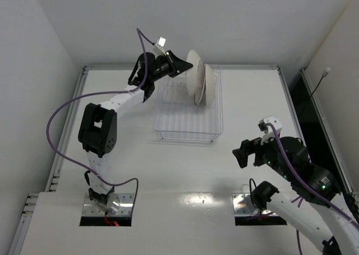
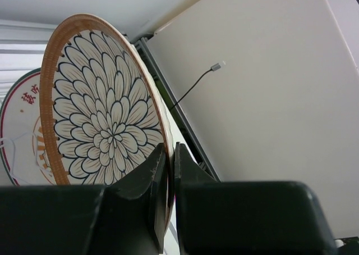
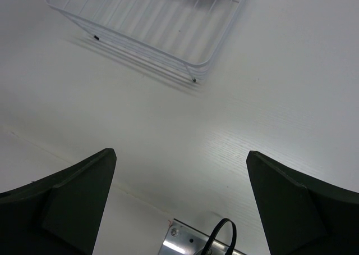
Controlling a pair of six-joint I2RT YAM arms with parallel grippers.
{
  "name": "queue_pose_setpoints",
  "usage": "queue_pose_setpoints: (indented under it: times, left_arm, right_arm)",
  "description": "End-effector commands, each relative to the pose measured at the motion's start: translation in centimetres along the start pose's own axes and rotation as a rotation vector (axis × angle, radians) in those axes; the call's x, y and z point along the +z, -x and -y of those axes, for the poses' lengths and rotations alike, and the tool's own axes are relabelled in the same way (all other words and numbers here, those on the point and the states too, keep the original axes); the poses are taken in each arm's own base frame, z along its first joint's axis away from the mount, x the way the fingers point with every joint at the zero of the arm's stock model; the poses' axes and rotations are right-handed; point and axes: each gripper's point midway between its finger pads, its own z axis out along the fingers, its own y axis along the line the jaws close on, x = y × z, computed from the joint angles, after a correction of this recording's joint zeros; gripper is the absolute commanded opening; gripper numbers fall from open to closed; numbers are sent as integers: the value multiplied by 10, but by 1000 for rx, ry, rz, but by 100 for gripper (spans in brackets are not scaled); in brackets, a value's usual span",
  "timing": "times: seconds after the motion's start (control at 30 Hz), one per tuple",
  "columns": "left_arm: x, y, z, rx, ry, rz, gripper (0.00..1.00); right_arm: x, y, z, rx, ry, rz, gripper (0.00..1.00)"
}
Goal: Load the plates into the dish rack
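The left arm [image 1: 112, 106] stretches from the near-left edge of the worktop [image 1: 168, 176] towards the far edge, elbow raised and wrist turned right, as the left gripper [image 1: 180, 65] clamps both fingers on the rim of the sunburst plate [image 1: 193, 75]. The left wrist view shows the fingers [image 2: 160, 171] pinched on either side of the orange rim, the petal-patterned face [image 2: 101, 114] turned to the camera

The plate stands on edge, just right of the gripper, over the far end of the dish rack [image 1: 185, 136], which sits beside the far edge, right of centre. Whether its lower rim rests on the wires cannot be told

A second plate [image 1: 210, 86] stands upright just beyond it in the same end of the rack, its white front with red lettering [image 2: 22, 131] facing the held plate

The right arm [image 1: 303, 176] is folded over the near-right corner, well apart from the rack. The right gripper [image 1: 251, 154] hangs above bare worktop with its fingers spread wide and nothing between them [image 3: 180, 154], the near corner of the rack [image 3: 134, 47] ahead of it
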Motion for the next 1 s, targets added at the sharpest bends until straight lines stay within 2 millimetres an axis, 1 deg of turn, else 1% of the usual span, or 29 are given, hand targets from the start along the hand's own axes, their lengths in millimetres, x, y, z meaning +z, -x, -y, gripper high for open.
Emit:
queue_pose_setpoints:
  times: [0.0,0.03,0.07,0.13,0.2,0.27,0.3,0.4,0.43,0.53,0.57,0.63,0.7,0.73,0.77,0.8,0.83,0.87,0.9,0.97]
  left_arm:
    - [1,40,67,140,-168,154,0]
    - [0,43,69,138,-161,160,0]
    - [0,41,64,141,-146,164,0]
    - [0,42,61,136,-134,168,0]
    - [2,38,51,125,-112,165,0]
    - [2,38,50,125,-112,165,0]
    - [5,35,44,120,-103,159,0]
    - [4,30,35,109,-82,156,0]
    - [6,27,37,107,-82,156,0]
    - [6,23,29,98,-62,154,0]
    - [6,23,29,98,-62,154,0]
    - [4,17,19,87,-38,150,0]
    - [3,15,15,87,-34,158,0]
    - [2,11,7,81,-18,158,0]
    - [3,5,9,71,-26,152,0]
    - [3,8,14,70,-44,164,0]
    - [2,6,12,69,-43,163,0]
    - [3,1,5,52,-35,156,0]
    - [3,2,7,46,-43,162,0]
    - [2,-1,4,42,-36,157,0]
  right_arm:
    - [3,6,-5,7,23,19,100]
    - [3,6,-5,7,23,19,100]
    - [3,6,-5,7,23,19,100]
    - [3,6,-5,7,23,19,100]
    - [3,6,-5,7,23,19,100]
    - [3,6,-5,7,23,19,100]
    - [3,6,-5,7,23,19,100]
    - [3,6,-5,7,23,19,100]
    - [3,6,-5,7,23,19,100]
    - [3,6,-5,7,23,19,100]
    - [3,6,-5,7,23,19,100]
    - [3,6,-5,7,23,19,100]
    - [3,6,-5,-2,23,19,100]
    - [3,6,-5,-2,23,19,100]
    - [3,6,-5,-2,23,19,100]
    - [3,6,-5,-2,23,19,100]
    - [3,6,-5,-2,23,19,100]
    - [3,6,-5,-2,23,19,100]
    - [3,6,-5,-2,23,19,100]
    - [3,5,-6,-2,32,17,100]
